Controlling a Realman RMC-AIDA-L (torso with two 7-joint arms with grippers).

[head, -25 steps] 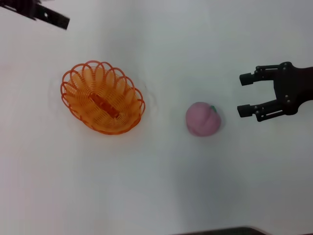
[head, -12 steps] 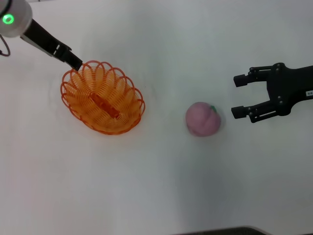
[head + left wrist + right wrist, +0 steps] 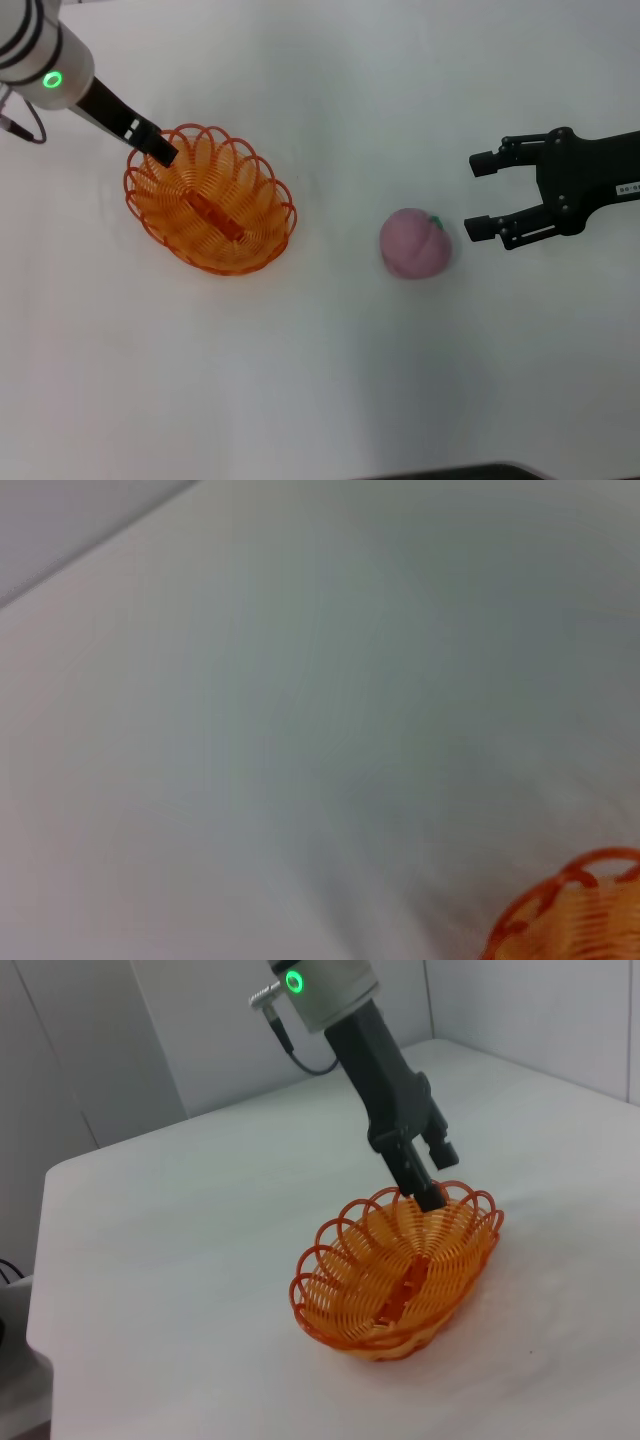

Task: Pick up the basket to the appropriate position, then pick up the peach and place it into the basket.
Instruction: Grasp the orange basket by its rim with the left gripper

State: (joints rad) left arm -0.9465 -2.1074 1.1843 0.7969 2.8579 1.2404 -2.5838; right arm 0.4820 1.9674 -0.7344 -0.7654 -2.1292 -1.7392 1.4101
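Peach [image 3: 415, 243] sits beside spread-fingered right gripper [image 3: 483, 194] (left gripper [image 3: 160, 152] at basket [image 3: 210, 200], grip unclear).

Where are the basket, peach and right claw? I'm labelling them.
basket [image 3: 268, 196]: head view, scalloped rim.
peach [image 3: 412, 247]: head view, pink body.
right claw [image 3: 481, 195]: head view, midway between fingertips.

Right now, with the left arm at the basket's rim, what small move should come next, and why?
Probably close the left gripper on the scalloped rim of the basket: its tip sits at the upper-left rim in the head view and the far rim in the right wrist view, and the basket rests on the table. The right gripper waits open beside the peach.
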